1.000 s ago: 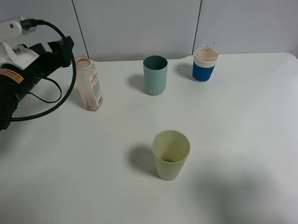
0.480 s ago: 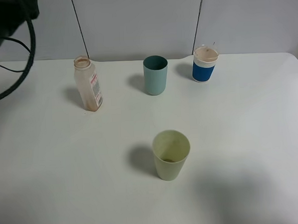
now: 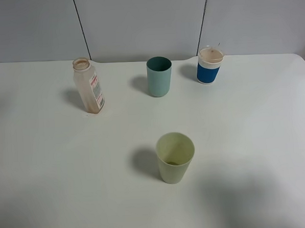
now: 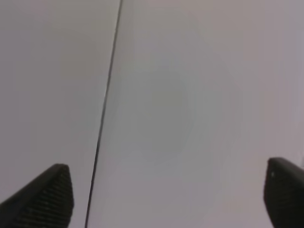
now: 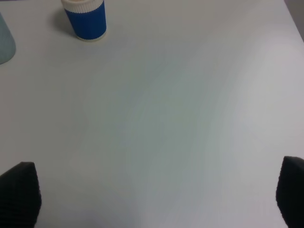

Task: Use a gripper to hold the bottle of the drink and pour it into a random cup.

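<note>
The left gripper (image 4: 166,199) is seen only in the left wrist view, where two dark ribbed fingertips (image 4: 45,197) sit at the outer edges of the picture with a wide gap between them; the jaws are spread and nothing is held. Beyond them only a pale grey wall panel (image 4: 190,95) crossed by a thin dark seam (image 4: 105,109) is shown. The right gripper (image 5: 156,199) is likewise spread, its dark ribbed fingertips (image 5: 19,194) far apart at the picture's corners and empty, above the bare white tabletop (image 5: 180,118). Neither arm is caught in the high exterior view.

In the right wrist view, a blue cup with a white band (image 5: 85,19) is seen standing well away from the fingertips, and an edge of the plain teal plastic tumbler (image 5: 5,45) is cut off at the frame's side.

In the high view, the small clear plastic bottle with a tan-rimmed open neck and white-and-red label (image 3: 88,86) is found standing on the white table (image 3: 256,139) toward the far left, leaning slightly, untouched by either gripper. The teal tumbler (image 3: 159,76) is placed upright to its right, near the far edge, well apart from it. The blue-and-white cup with a tan top (image 3: 210,65) is set further right. A pale yellow-green plastic cup (image 3: 174,157) is placed upright nearer the camera, roughly in the middle of the table, apart from the others.
</note>
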{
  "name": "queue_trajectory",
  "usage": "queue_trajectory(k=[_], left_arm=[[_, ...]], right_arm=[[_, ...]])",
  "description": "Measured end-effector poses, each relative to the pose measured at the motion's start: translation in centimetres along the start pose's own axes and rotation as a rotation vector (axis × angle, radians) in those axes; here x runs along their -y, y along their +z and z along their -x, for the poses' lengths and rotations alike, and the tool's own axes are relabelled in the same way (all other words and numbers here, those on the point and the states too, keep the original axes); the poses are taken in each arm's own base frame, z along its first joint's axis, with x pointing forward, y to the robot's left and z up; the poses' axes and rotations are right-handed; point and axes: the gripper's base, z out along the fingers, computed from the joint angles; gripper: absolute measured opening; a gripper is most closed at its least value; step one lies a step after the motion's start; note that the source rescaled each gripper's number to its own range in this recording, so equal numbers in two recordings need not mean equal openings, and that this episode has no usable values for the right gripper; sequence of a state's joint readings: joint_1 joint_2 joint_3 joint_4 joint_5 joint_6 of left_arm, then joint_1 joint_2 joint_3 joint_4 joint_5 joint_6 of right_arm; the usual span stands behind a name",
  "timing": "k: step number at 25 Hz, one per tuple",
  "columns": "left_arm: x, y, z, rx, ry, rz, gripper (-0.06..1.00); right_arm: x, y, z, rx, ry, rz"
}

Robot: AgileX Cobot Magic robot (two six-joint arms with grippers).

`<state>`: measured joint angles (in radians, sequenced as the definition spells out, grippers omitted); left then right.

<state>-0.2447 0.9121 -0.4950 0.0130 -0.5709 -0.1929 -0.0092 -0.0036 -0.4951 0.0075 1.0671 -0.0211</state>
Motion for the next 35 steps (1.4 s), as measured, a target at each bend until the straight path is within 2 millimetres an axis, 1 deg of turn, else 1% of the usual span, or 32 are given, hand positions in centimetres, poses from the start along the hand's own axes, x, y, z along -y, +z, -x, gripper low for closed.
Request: queue_trajectory(k=[2,6,7,9,13,14,17,21,24,27,30,35], left_arm=[[0.3,-1.2,0.7,-0.035,0.032,-0.008,0.87],[0.4,-3.7,1.3,-0.139,0.099,0.001,0.87],[0.4,-3.7,1.3,-0.139,0.099,0.001,0.87],[0.4,-4.9,1.6,-0.180,0.132,0.011,0.87],[0.5,-7.4,2.8,-0.169,0.159,0.024,0.87],[0.5,-8.7,3.2,-0.171,0.159,0.036,0.87],[0.1,-10.9,2.9,-0.260,0.162,0.078,0.87],[-0.2,-14.2,2.8,-0.310,0.158,0.120,0.87],[-0.4,-17.1,3.4,-0.315,0.170,0.158,0.87],[-0.6,-19.3,4.0,-0.342,0.172,0.198,0.87],[-0.8,-20.1,3.6,-0.419,0.165,0.226,0.87],[-0.9,-20.3,2.8,-0.487,0.146,0.231,0.87]], right_arm=[[0.0,0.0,0.0,0.000,0.000,0.000],[0.0,0.0,0.0,0.000,0.000,0.000],[0.0,0.0,0.0,0.000,0.000,0.000],[0.0,0.0,0.0,0.000,0.000,0.000],[0.0,0.0,0.0,0.000,0.000,0.000],[0.0,0.0,0.0,0.000,0.000,0.000],[0.0,0.0,0.0,0.000,0.000,0.000],[0.0,0.0,0.0,0.000,0.000,0.000],[0.0,0.0,0.0,0.000,0.000,0.000],[0.0,0.0,0.0,0.000,0.000,0.000],[0.0,0.0,0.0,0.000,0.000,0.000],[0.0,0.0,0.0,0.000,0.000,0.000]])
